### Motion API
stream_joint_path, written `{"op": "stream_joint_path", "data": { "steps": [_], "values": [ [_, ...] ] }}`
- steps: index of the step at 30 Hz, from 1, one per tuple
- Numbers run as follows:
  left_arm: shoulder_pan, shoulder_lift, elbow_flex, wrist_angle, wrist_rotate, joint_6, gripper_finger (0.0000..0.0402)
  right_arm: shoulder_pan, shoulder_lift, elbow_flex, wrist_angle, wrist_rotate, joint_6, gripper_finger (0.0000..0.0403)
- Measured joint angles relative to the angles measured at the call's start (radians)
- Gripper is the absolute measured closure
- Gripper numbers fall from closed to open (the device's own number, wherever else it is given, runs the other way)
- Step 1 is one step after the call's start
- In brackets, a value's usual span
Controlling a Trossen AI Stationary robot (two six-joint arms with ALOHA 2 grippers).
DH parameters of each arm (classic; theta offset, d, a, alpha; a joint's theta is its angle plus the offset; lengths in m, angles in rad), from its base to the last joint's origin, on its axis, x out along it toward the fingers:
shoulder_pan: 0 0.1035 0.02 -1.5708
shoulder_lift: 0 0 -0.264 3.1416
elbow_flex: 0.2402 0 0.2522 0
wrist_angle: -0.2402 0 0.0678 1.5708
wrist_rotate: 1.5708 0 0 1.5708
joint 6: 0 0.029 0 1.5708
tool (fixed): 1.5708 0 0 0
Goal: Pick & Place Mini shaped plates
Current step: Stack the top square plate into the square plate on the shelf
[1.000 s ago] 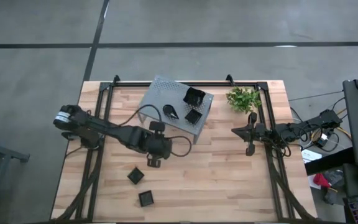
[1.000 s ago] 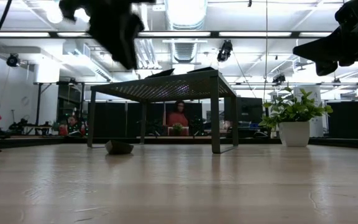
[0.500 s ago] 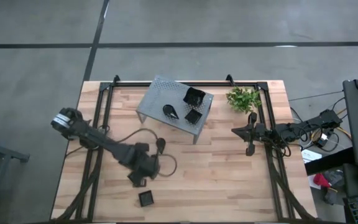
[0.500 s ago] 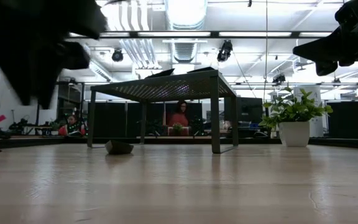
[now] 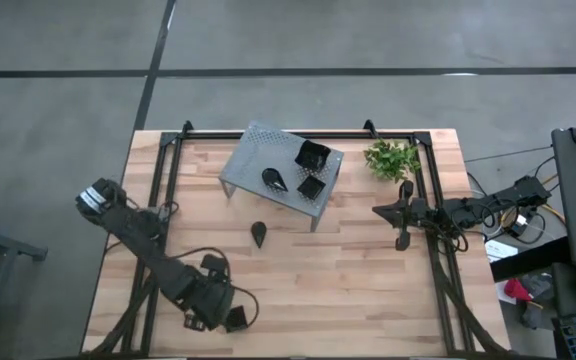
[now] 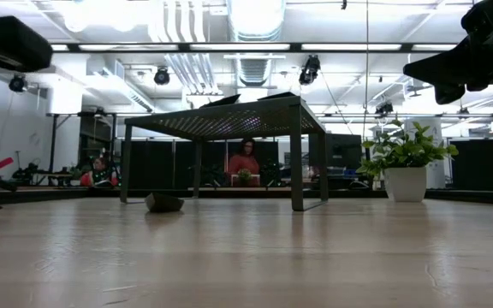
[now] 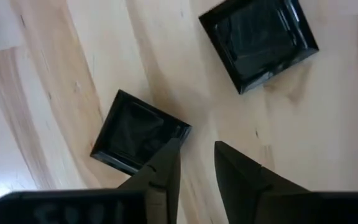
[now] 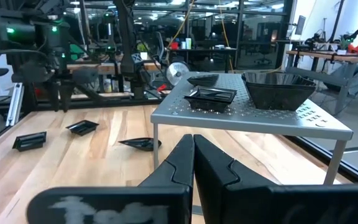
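Observation:
Two square black mini plates lie flat on the wood near the table's near left corner. One plate [image 5: 236, 318] shows in the high view and the arm covers the other. The left wrist view shows both [image 7: 257, 43] [image 7: 138, 134]. My left gripper [image 7: 194, 165] [image 5: 211, 310] hangs over them, open by a narrow gap, one fingertip above the nearer plate's corner. A teardrop plate [image 5: 259, 234] [image 6: 163, 203] lies in front of the grey shelf [image 5: 258, 150]. On the shelf sit another teardrop plate [image 5: 276, 179] and two square plates [image 5: 311, 155] [image 5: 311, 187]. My right gripper [image 5: 403, 215] [image 8: 193, 149] waits shut at the right.
A small green plant in a white pot [image 5: 390, 158] [image 6: 405, 167] stands at the far right, just beyond my right gripper. Black frame rails [image 5: 163, 170] run along the table's left and right sides. Bare wood lies between the shelf and the near edge.
My left arm has swung from the middle of the table, just in front of the shelf, toward the near left corner, and now hangs over the two square plates. The teardrop plate that the arm covered in the high view now shows. No plate has moved.

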Motion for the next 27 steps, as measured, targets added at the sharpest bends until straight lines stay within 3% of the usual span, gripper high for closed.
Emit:
{"op": "stream_joint_path", "data": {
  "steps": [27],
  "values": [
    [-0.036, 0.002, -0.197, 0.16, -0.027, -0.067, 0.0317, 0.0, 0.0, 0.0, 0.0, 0.0, -0.001, 0.0394]
  ]
}}
